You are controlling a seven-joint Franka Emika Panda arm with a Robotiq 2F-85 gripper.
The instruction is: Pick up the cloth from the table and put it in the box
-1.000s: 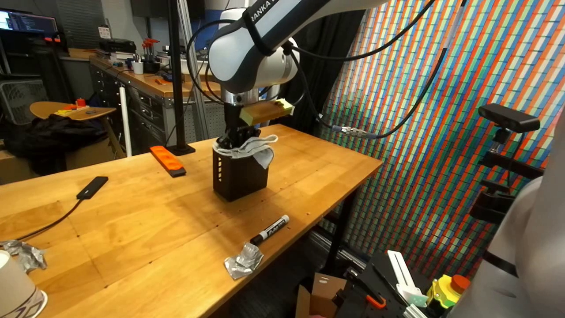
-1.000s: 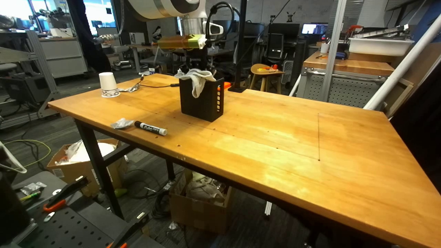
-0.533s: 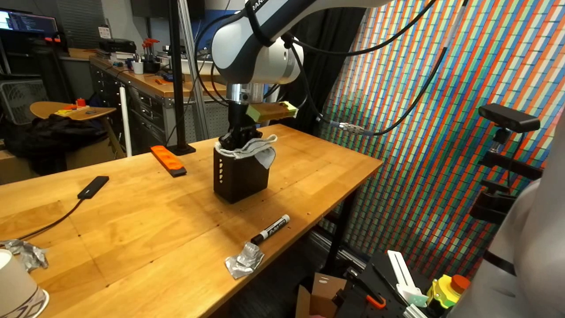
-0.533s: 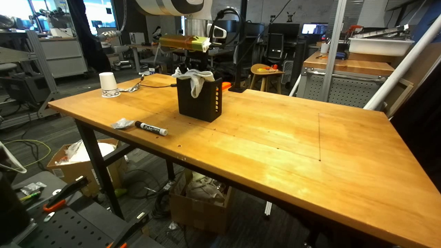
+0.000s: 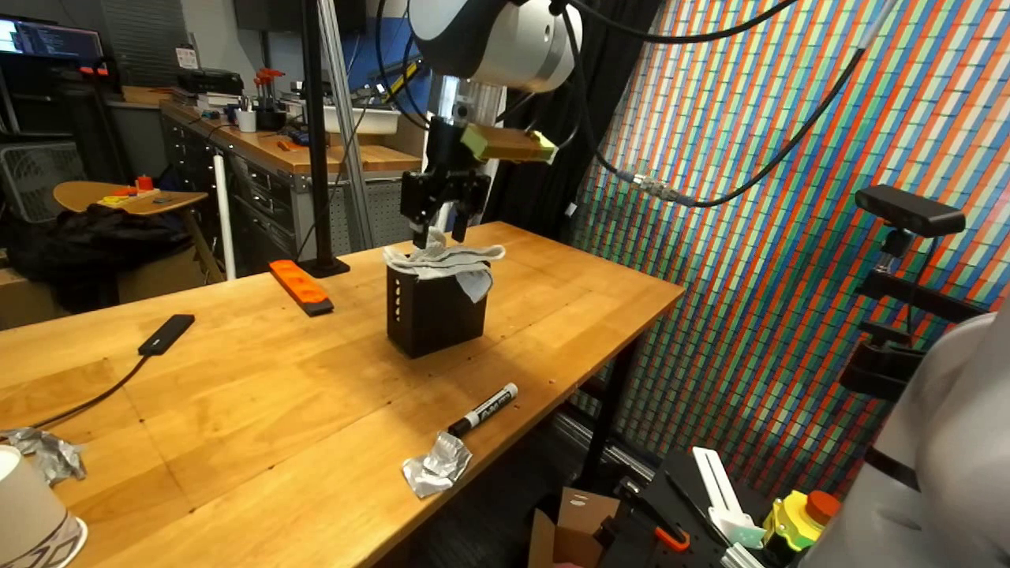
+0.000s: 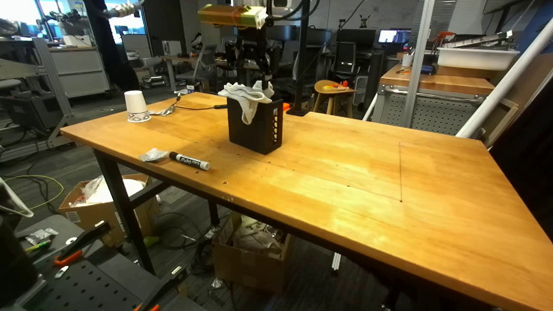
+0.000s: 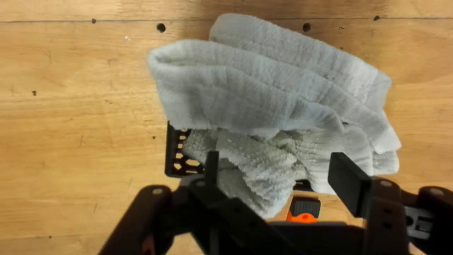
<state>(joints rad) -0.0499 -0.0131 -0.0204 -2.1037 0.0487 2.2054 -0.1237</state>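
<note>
The white cloth [image 5: 454, 264] lies bunched over the mouth of the black box [image 5: 436, 319], with a flap hanging down its outer side in both exterior views. From above, in the wrist view, the cloth [image 7: 247, 92] covers most of the opening, and only a perforated corner of the box [image 7: 172, 159] shows. How deep the cloth reaches inside is hidden. Just above it my gripper [image 7: 277, 170] stands open, fingers wide apart, nothing clamped between them. A raised fold of cloth is close to one fingertip; whether they touch I cannot tell. The box stands upright on the wooden table [image 6: 345, 155].
Behind the box lies a flat orange object [image 5: 300, 285] near a black upright post [image 5: 316, 142]. A marker [image 5: 483, 410] and crumpled foil [image 5: 436, 465] are by the table's edge. A paper cup [image 6: 136, 106] and a black adapter [image 5: 166, 334] with its cable are farther along.
My gripper has opened, let go of the cloth and risen above the box. The cloth stays draped over the box, with a fold now standing up. The box has shifted slightly.
</note>
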